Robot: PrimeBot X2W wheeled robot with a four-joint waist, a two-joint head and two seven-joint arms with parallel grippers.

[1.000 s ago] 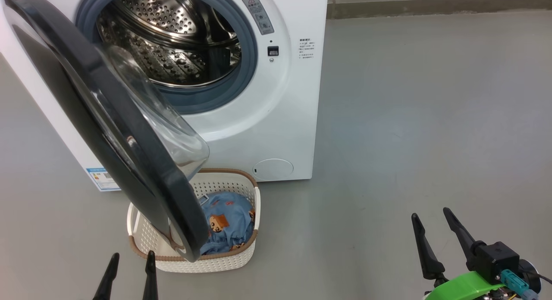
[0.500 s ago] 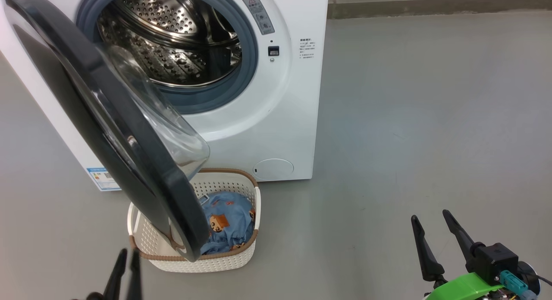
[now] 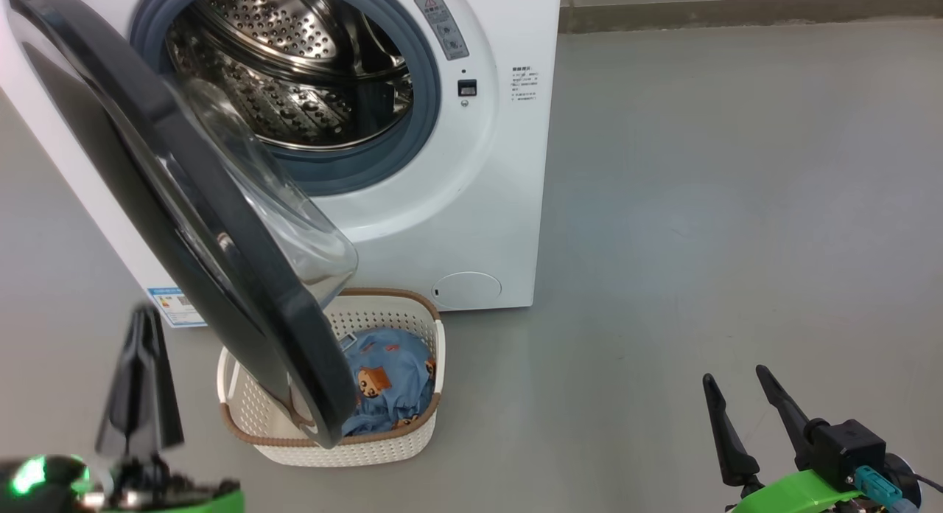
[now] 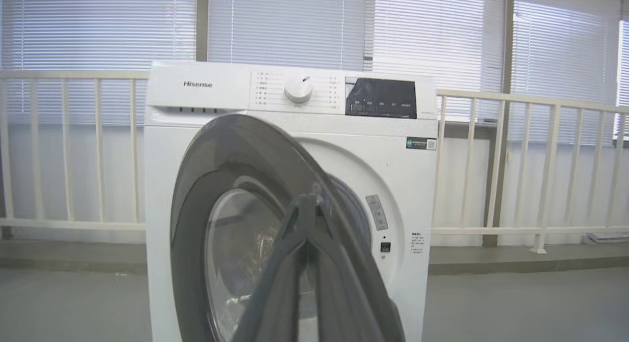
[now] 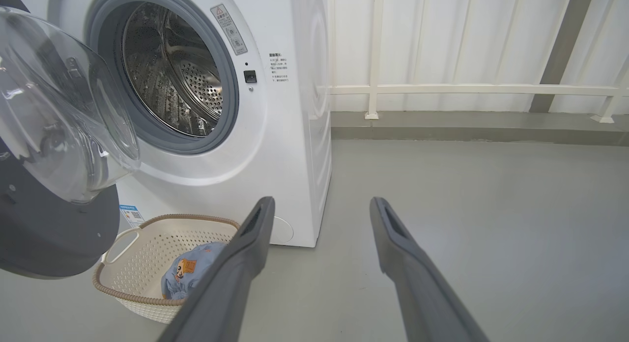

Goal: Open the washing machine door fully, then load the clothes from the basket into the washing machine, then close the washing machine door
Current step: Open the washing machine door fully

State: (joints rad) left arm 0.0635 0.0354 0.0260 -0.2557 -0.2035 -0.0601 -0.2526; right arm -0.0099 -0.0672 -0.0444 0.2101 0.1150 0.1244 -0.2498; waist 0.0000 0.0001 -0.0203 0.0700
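head view: washing machine door (image 3: 184, 203) swung out to the left, glass bowl (image 3: 295, 225) facing the open drum (image 3: 295, 93), lower rim overlapping the left part of the basket (image 3: 368, 450). clothes (image 3: 387, 384) heaped in the basket's right half, blue with orange-brown bears. basket on the grey floor (image 3: 700, 203), just in front of the washing machine (image 3: 471, 203). left end effector (image 3: 144, 321) at lower left, fingers pressed together, empty, near the door's outer face, apart from it. right end effector (image 3: 734, 375) at lower right, fingers apart, empty, well clear of the basket.
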